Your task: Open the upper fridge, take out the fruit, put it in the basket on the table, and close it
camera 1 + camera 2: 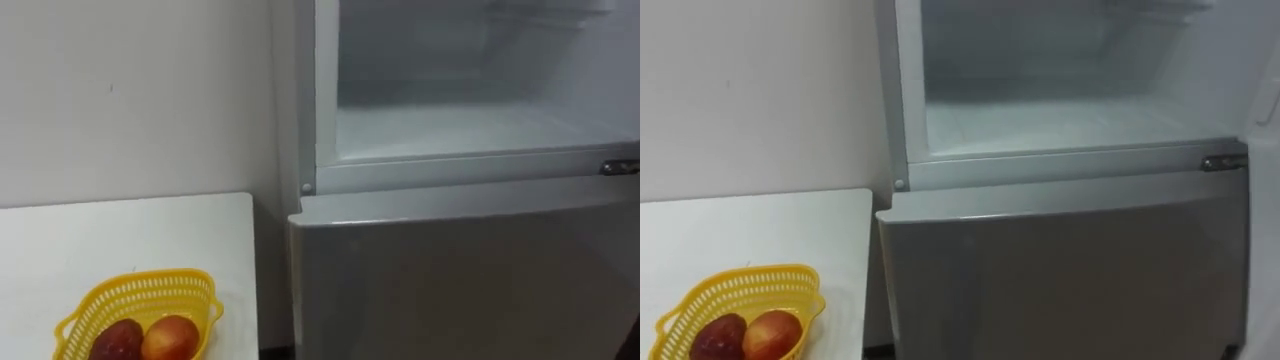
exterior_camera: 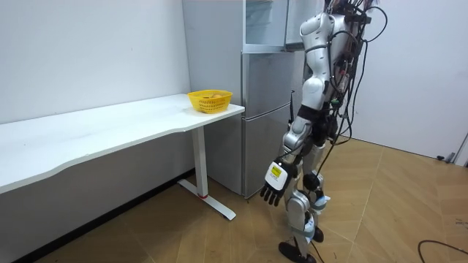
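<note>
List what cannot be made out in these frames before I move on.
Upper fridge compartment: its upper part, cut off by the eye views' top edge.
Two fruits in the yellow basket: cut by the bottom edge, kind unclear.
Basket's contents in the room view: too small.

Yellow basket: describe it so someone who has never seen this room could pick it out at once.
Find the tall grey fridge; a white table stands directly to its left against the wall. The yellow basket sits at the table end nearest the fridge, a slotted plastic one holding two reddish fruits.
</note>
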You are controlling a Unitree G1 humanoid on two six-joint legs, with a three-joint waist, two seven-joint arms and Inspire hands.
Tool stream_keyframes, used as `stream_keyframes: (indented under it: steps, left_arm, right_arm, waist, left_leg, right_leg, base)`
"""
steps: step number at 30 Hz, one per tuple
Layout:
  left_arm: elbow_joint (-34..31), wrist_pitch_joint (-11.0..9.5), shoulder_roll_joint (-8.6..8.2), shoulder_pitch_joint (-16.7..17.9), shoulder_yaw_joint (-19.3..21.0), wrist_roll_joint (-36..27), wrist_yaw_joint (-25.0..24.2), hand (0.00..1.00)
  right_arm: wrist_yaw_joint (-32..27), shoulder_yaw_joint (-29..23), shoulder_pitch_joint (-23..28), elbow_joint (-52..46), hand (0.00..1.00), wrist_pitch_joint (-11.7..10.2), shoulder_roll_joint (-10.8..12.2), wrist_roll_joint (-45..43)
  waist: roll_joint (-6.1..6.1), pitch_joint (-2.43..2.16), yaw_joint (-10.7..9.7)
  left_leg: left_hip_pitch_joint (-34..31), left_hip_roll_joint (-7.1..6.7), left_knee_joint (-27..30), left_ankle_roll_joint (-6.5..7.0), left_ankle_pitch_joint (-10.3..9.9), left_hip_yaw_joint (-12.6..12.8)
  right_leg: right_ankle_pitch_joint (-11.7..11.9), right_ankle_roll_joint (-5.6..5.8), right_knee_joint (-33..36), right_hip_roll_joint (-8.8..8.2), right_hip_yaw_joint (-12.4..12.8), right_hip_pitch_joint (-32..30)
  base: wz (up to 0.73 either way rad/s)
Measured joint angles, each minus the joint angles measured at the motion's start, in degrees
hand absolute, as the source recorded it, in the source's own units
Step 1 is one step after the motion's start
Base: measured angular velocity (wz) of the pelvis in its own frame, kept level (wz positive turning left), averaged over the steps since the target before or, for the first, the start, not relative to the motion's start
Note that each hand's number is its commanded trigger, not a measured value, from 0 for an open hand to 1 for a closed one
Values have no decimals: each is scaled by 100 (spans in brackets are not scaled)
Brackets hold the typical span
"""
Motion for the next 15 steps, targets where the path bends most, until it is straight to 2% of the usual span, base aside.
stream_keyframes:
  steps: [5, 9, 15]
  left_arm:
    - [-10, 0, 2, 42, 6, 5, 12, 0]
    - [-9, 0, 4, 53, 8, 5, 19, 0]
    - [-26, 0, 4, 51, 13, 16, 14, 0]
  right_arm:
    - [4, 153, -2, -55, 0, 15, -87, -281]
    - [14, 223, -50, -55, 0, 121, -89, -456]
    - [90, 268, -269, -55, 0, 137, -156, -624]
  waist:
    - [-42, -8, 19]
    - [-67, -23, 56]
    - [-69, -28, 158]
  left_leg:
    - [-17, -8, 4, 0, 0, -111]
    - [-65, -8, 18, 0, 0, -127]
    - [-75, -6, 24, 0, 1, -146]
  right_leg:
    - [0, -1, 6, -10, -57, 5]
    - [0, -2, -2, -16, -101, 9]
    - [1, -3, -22, -25, -170, 80]
  base:
    - [7]
    - [3]
    - [4]
